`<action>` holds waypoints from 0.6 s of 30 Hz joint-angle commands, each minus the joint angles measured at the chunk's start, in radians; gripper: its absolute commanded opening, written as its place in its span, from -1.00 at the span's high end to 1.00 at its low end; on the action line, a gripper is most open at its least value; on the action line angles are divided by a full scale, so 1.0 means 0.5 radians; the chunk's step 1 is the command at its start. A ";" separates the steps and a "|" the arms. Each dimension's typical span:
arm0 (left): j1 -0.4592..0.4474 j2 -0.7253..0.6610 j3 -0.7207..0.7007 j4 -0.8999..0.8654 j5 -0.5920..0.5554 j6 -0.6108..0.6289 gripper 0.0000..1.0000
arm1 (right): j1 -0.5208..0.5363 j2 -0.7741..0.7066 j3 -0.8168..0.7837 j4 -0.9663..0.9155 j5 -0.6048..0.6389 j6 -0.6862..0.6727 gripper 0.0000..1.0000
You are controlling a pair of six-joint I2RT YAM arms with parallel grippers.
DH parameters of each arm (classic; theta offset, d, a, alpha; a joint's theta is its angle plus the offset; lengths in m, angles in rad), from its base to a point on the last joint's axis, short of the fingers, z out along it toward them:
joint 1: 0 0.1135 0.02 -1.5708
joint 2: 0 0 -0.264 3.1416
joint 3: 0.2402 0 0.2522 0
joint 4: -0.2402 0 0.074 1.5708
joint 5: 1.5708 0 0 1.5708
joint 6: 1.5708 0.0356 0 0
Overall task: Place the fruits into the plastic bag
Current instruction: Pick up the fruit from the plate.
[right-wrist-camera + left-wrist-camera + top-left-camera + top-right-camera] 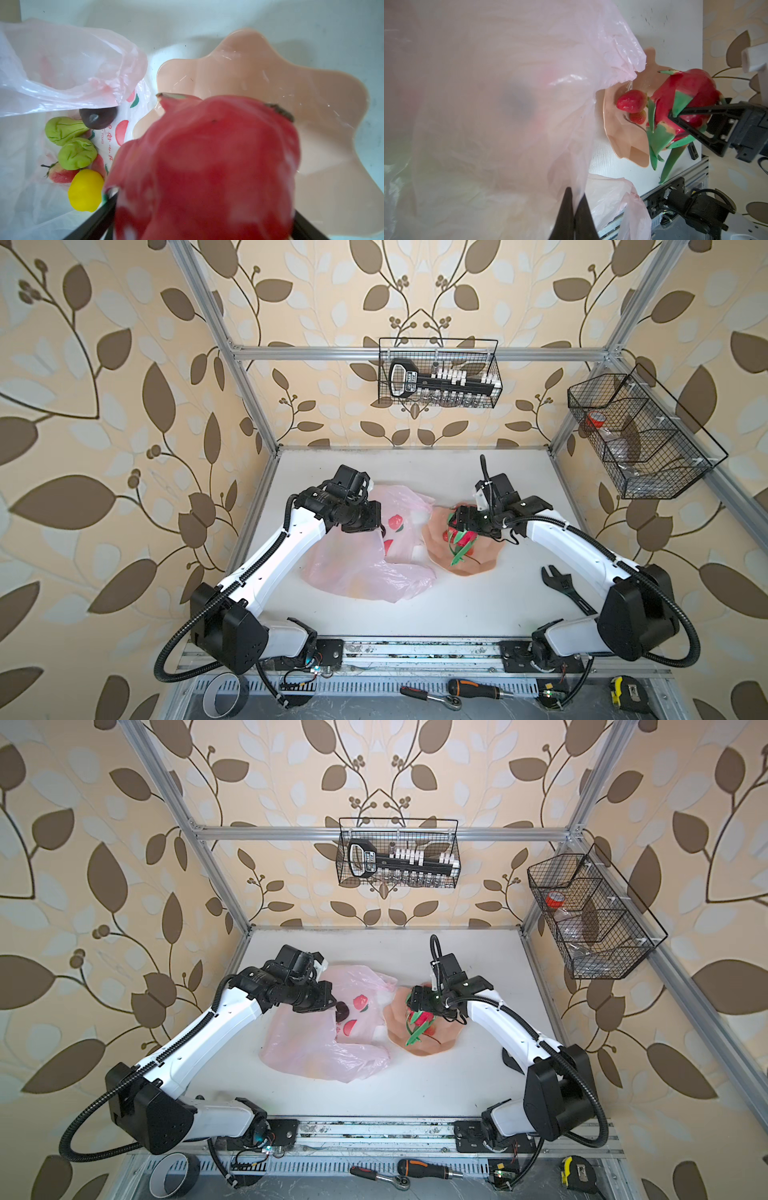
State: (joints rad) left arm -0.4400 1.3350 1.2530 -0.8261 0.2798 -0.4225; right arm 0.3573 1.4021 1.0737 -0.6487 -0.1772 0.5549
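Right gripper (457, 526) is clamping its black jaws wide around a glossy red toy dragon fruit with green leaf tips (691, 89) and holding it just above a peach-coloured wavy-edged plastic plate (486, 558), with the fruit's long green leaves hanging down toward the plate. A larger red toy strawberry (631, 102) and a smaller red toy strawberry (638, 117) are lying on the plate, touching each other, on the side facing the bag.

Left gripper (576, 199) is pinching a fold of a thin, crinkly, translucent pale-pink plastic bag (357, 568) between closed fingers and holding that edge up off the white worktop (415, 614). The bag is lying around the middle of the worktop, spreading toward its left edge, and the plate is sitting just beside it on the side of the right edge.

The bag's mouth is gaping toward the plate. Lying inside it, close together, are two wrinkled green toy pears (64, 129), a round dark brown toy fruit (97, 118), a yellow toy lemon (85, 190) and a reddish toy fruit with a dark stalk (60, 174).

A black adjustable wrench (563, 587) is lying near the worktop's right edge, well apart from the plate.
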 commanded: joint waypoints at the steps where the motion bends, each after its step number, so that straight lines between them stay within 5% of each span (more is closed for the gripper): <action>1: -0.019 -0.038 0.031 -0.011 0.025 0.007 1.00 | -0.063 -0.116 -0.062 0.074 -0.187 0.087 -0.32; 18: -0.021 -0.053 0.030 -0.015 0.032 0.006 1.00 | -0.111 -0.179 -0.200 0.462 -0.418 0.457 -0.26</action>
State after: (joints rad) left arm -0.4400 1.3350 1.2530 -0.8261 0.2806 -0.4225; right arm 0.2951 1.3357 0.9863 -0.5243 -0.3508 0.7139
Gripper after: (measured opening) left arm 0.046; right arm 0.911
